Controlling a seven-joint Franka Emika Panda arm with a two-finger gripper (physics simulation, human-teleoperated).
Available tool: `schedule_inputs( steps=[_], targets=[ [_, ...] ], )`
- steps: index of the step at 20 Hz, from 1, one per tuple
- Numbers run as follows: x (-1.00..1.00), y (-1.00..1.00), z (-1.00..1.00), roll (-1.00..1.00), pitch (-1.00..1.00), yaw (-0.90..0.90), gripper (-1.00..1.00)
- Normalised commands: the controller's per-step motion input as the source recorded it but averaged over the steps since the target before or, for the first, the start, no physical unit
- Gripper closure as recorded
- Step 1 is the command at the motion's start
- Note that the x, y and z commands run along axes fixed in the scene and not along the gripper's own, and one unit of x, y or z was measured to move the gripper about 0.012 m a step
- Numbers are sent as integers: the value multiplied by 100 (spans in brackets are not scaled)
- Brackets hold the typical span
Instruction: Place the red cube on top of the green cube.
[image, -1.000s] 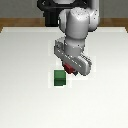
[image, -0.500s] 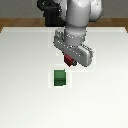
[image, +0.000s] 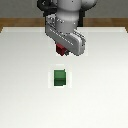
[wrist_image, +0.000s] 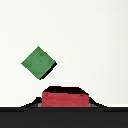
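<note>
The green cube (image: 60, 77) sits alone on the white table, in the middle of the exterior view. My gripper (image: 61, 50) hangs above the table and behind the green cube, shut on the red cube (image: 61, 49), which shows only partly below the hand. In the wrist view the red cube (wrist_image: 65, 97) is held between the fingers, and the green cube (wrist_image: 38, 62) lies on the table apart from it, turned diamond-wise. The fingertips are mostly hidden by the hand.
The white table (image: 25, 100) spreads around the green cube. A wooden floor strip (image: 15, 22) shows behind the table's far edge. The arm's body (image: 70, 15) stands at the back centre.
My gripper has risen with the red cube, moving up and away from the green cube. The green cube has not moved.
</note>
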Motion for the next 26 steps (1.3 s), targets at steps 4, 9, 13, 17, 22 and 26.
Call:
schedule_inputs(
  steps=[4,9,13,17,22,26],
  targets=[
    [50,0,0,0,0,0,100],
    [60,0,0,0,0,0,100],
    [0,25,0,0,0,0,100],
    [25,0,0,0,0,0,100],
    [0,0,0,0,0,0,100],
    [0,0,-75,0,0,0,100]
  ],
)
